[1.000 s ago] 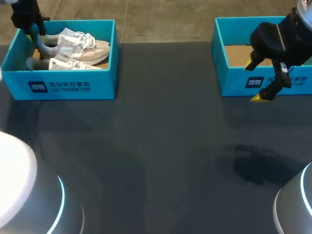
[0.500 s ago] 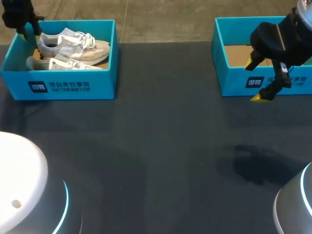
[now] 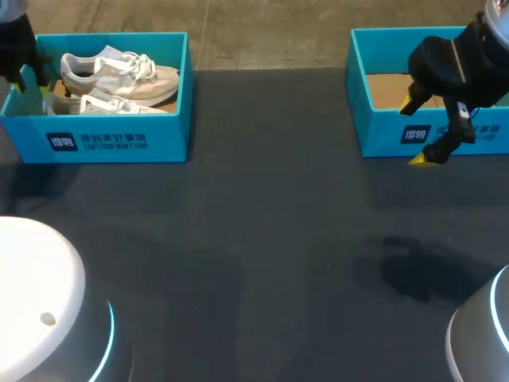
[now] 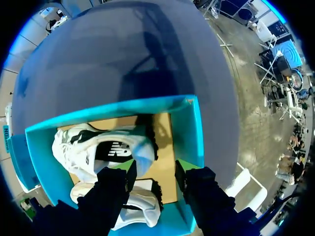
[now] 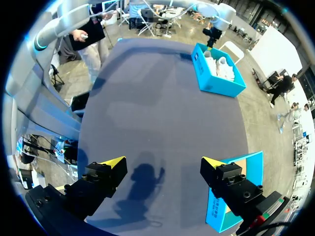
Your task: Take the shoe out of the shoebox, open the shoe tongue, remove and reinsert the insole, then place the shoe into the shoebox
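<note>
Overhead, the left end effector (image 4: 155, 173) is hovering released above the teal shoebox (image 4: 195, 132), where two white sneakers (image 4: 98, 152) are lying side by side; the right end effector (image 5: 162, 163) is hanging released beside a second shoebox (image 3: 382, 131) on the bench (image 3: 262, 239).

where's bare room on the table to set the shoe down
The dark table is bare between the teal shoebox holding white sneakers and the second teal box, and in front of both. Crowded: inside that shoebox, by the left pincer.
</note>
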Tool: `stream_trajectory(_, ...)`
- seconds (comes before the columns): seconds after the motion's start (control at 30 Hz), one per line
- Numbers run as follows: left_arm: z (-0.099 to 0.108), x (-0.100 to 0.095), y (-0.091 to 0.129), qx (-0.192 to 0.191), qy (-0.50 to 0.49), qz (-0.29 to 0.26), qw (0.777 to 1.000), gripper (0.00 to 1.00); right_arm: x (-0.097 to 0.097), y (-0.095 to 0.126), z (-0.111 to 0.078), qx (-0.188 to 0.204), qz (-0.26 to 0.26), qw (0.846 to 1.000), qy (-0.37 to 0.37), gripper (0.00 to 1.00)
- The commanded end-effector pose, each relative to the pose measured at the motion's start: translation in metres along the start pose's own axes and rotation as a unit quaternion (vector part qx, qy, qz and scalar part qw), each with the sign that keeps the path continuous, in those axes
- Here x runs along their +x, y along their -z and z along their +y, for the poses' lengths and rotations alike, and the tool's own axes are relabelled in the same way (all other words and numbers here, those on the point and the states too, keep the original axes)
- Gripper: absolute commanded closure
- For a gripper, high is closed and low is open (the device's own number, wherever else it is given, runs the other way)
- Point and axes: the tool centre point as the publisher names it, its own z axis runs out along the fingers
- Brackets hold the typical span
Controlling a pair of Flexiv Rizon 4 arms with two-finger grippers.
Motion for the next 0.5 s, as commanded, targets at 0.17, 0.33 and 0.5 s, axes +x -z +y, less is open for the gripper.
stream_trajectory(0.17, -0.014, -0.005, -0.002, -0.058, -0.003, -0.01, 0.998, 0.35, -0.002, -0.001, 0.001, 0.002, 0.002, 1.0, -0.001, 0.0)
stream_trajectory(0.33, -0.012, -0.009, -0.004, -0.05, 0.0, -0.021, 0.999, 0.31, -0.002, -0.001, 0.001, 0.002, 0.002, 1.0, -0.001, 0.0)
stream_trajectory(0.5, -0.006, -0.014, -0.006, -0.047, 0.009, -0.023, 0.999, 0.33, -0.002, -0.001, 0.001, 0.002, 0.002, 1.0, -0.001, 0.0)
